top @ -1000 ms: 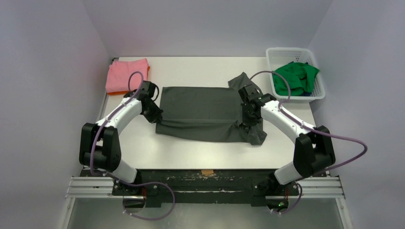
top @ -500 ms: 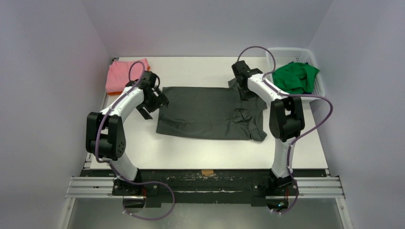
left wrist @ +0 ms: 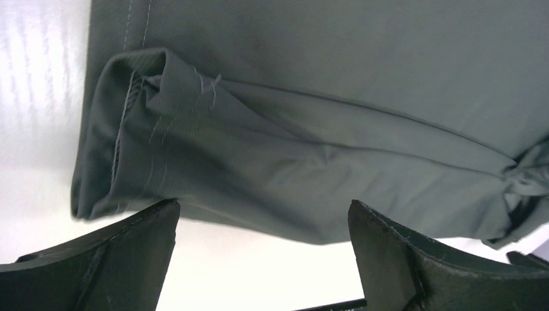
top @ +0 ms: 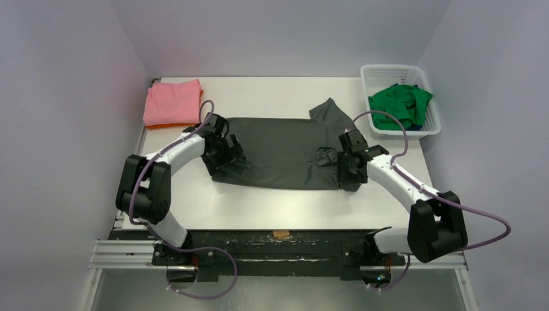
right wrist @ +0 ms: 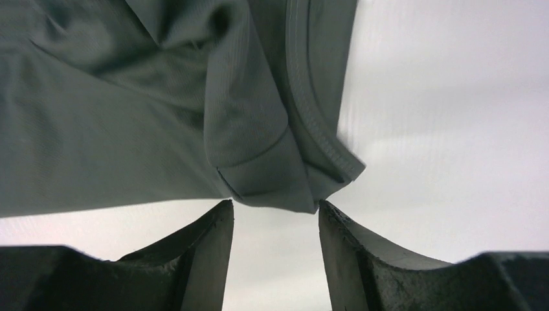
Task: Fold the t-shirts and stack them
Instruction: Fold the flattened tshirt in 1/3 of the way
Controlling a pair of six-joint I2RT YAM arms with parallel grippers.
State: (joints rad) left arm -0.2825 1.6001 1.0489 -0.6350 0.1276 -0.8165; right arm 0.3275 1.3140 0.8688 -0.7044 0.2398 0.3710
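Lying crosswise: dark grey t-shirt [top: 278, 152], hem leftward

White lattice basket [top: 388, 68] on table [top: 272, 87] far right corner; brown tape scrap [top: 280, 234] mid near edge; metal rail [top: 116, 254] alongside that edge.

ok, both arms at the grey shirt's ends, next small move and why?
Probably ease both grippers forward and down, then close on the cloth. The left gripper stands wide open, the folded edge of the dark grey t-shirt just beyond its fingertips; the right gripper is open too, a hemmed corner at its tips. Neither holds cloth, so folding needs a grip first.
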